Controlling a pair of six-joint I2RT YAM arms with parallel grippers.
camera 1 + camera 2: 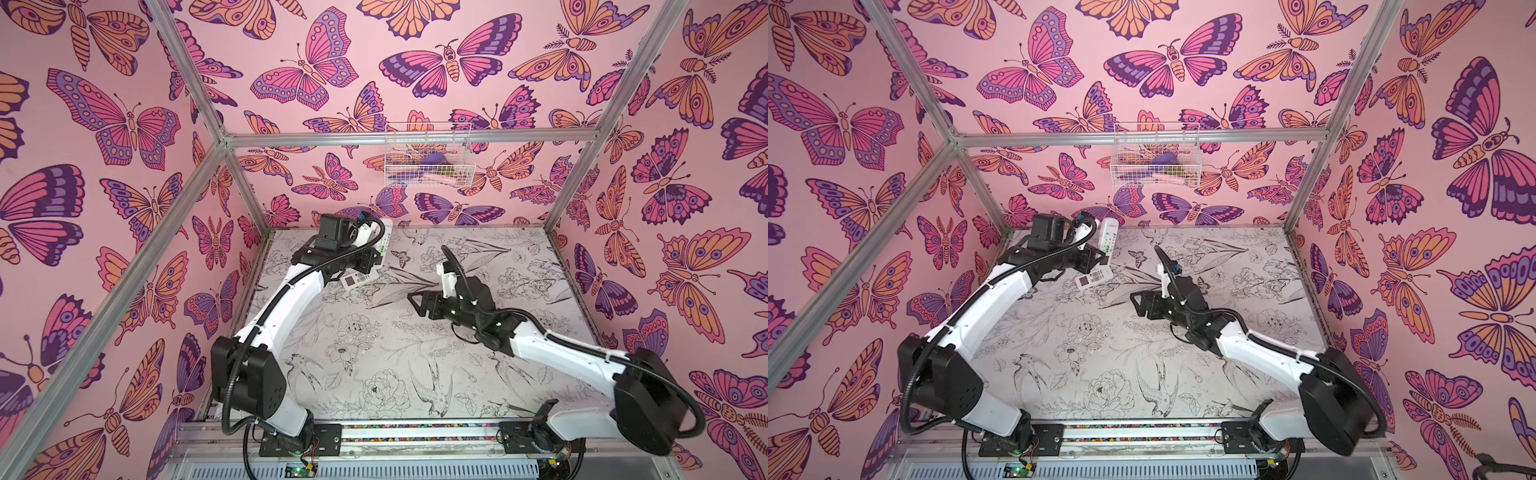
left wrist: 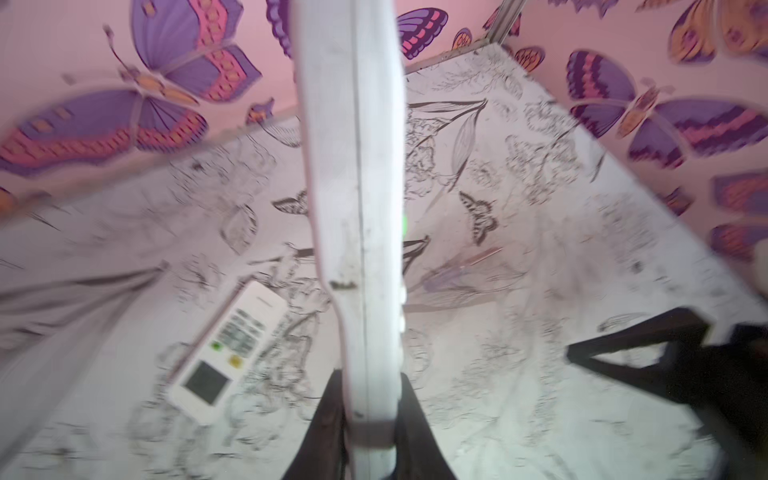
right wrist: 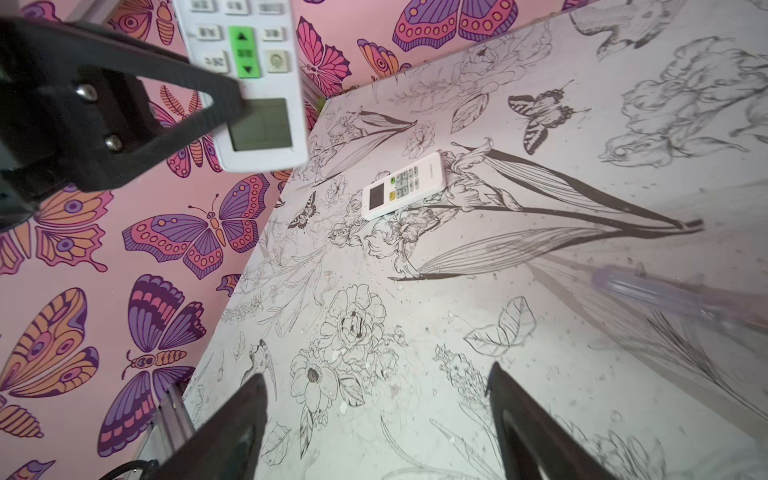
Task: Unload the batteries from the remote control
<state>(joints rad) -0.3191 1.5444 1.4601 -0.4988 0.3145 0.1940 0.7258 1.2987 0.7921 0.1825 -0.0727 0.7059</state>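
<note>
My left gripper (image 1: 374,258) (image 2: 371,376) is shut on a white remote control (image 1: 384,239) (image 1: 1109,237) and holds it up above the table's back left corner. In the left wrist view that remote (image 2: 353,187) shows edge-on between the jaws. In the right wrist view its button face and screen (image 3: 259,104) show, with one black finger (image 3: 195,83) across it. A second white remote (image 1: 358,279) (image 1: 1094,277) (image 2: 226,353) (image 3: 405,185) lies face up on the table below. My right gripper (image 1: 415,305) (image 1: 1138,305) (image 3: 374,374) is open and empty over the table's middle. The batteries are hidden.
A thin tool with a clear handle (image 3: 665,295) (image 2: 465,266) lies on the flower-printed table (image 1: 374,374) to the right of the lying remote. A white wire basket (image 1: 428,158) hangs on the back wall. Butterfly-patterned walls and metal frame posts close in the table.
</note>
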